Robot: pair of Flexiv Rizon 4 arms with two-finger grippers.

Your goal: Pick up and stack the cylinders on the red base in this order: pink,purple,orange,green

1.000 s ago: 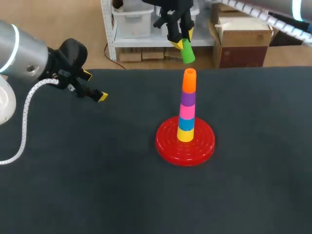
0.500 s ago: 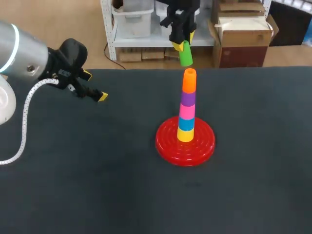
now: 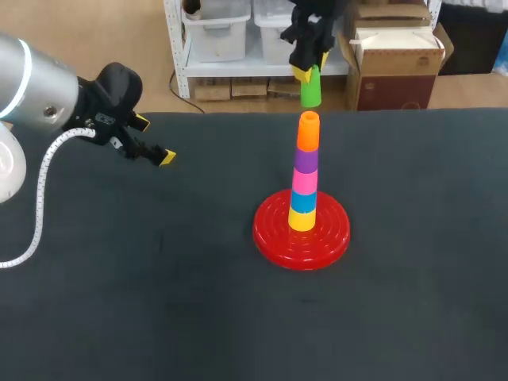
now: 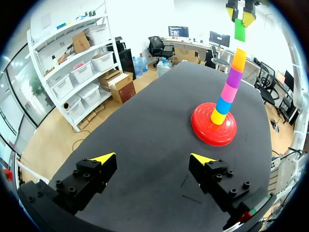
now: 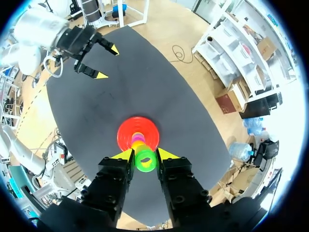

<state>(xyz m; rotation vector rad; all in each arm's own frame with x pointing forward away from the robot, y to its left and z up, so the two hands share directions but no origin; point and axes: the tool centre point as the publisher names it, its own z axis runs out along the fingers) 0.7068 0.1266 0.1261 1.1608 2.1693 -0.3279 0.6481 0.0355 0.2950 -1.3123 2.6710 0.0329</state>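
On the red base point(image 3: 302, 232) stands a stack of cylinders: yellow, blue, pink point(image 3: 304, 180), purple point(image 3: 305, 159) and orange point(image 3: 308, 132) on top. My right gripper point(image 3: 309, 68) hangs high above the stack, shut on a green cylinder point(image 3: 309, 88) that hovers just over the orange one. In the right wrist view the green cylinder point(image 5: 145, 161) sits between the yellow fingertips point(image 5: 124, 154), nearly over the stack and base point(image 5: 126, 135). My left gripper point(image 3: 153, 140) is open at the table's far left; its own view shows the stack point(image 4: 227, 92) far ahead and the green cylinder point(image 4: 240, 30) above it.
The dark table point(image 3: 159, 302) carries only the base and stack. A white cable point(image 3: 40, 198) hangs from my left arm over the table's left part.
My right gripper has carried the green cylinder a little to the right and turned it more upright, bringing it over the stack's top. The left arm has kept still.
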